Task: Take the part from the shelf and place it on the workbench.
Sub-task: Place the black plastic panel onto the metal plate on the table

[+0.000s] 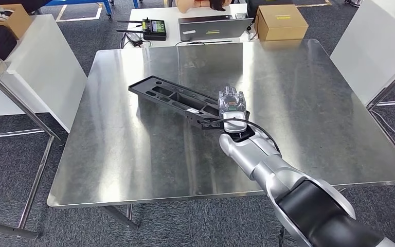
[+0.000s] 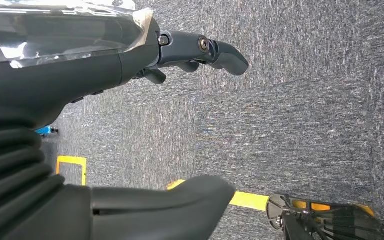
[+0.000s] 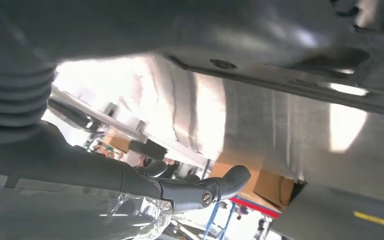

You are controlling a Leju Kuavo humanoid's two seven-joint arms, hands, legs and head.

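The part (image 1: 172, 98), a long black plastic tray with several cut-outs, lies flat and slanted on the steel workbench (image 1: 298, 92), near its middle. My right hand (image 1: 232, 105) hovers over the part's near end, its arm reaching in from the lower right. In the right wrist view the part (image 3: 280, 75) runs past with a gap to my stretched-out fingers (image 3: 215, 187), which hold nothing. My left hand (image 2: 55, 85) hangs over the grey carpet with its fingers (image 2: 215, 50) apart and nothing in it.
Beyond the workbench stands a white table with a cardboard box (image 1: 280, 21), a laptop (image 1: 213, 25) and a black handset (image 1: 154, 28). White tables (image 1: 41, 67) flank both sides. Yellow tape (image 2: 250, 200) marks the carpet.
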